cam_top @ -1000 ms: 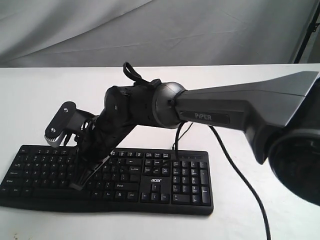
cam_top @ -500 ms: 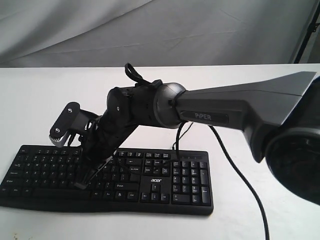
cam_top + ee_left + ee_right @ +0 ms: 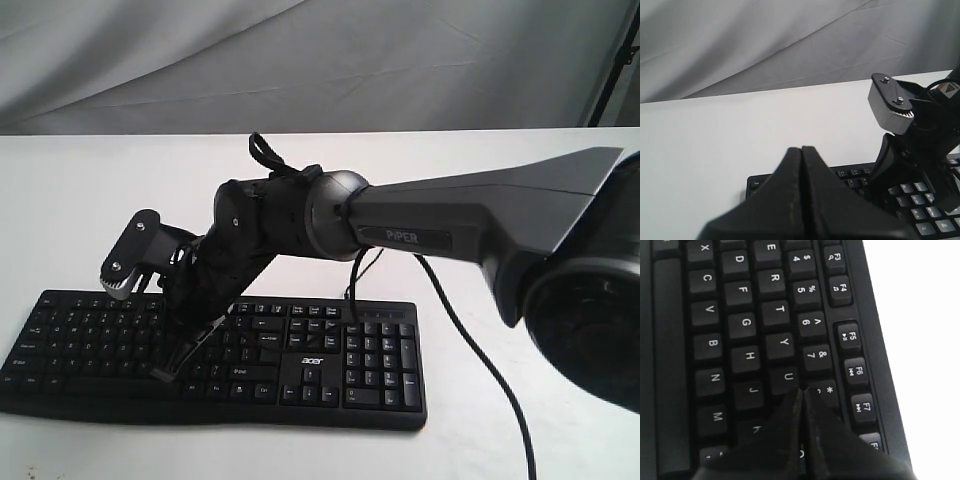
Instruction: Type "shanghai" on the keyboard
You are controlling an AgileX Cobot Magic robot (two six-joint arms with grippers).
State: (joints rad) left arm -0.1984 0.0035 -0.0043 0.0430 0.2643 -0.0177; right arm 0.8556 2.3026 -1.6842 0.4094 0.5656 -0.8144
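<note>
Jaws pressed together on my left gripper (image 3: 801,150) and right gripper (image 3: 801,394); matte black keyboard (image 3: 320,378) on smooth white table (image 3: 80,190), creased grey backdrop (image 3: 300,60).

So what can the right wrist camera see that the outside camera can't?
Only the right wrist view makes the key letters readable, such as the H key and U key, with the tip of the shut right gripper close beside the U key. Only the exterior view shows the number pad, acer logo, long arm, cable and grey backdrop. Both show the keyboard, the right gripper and the white table.
</note>
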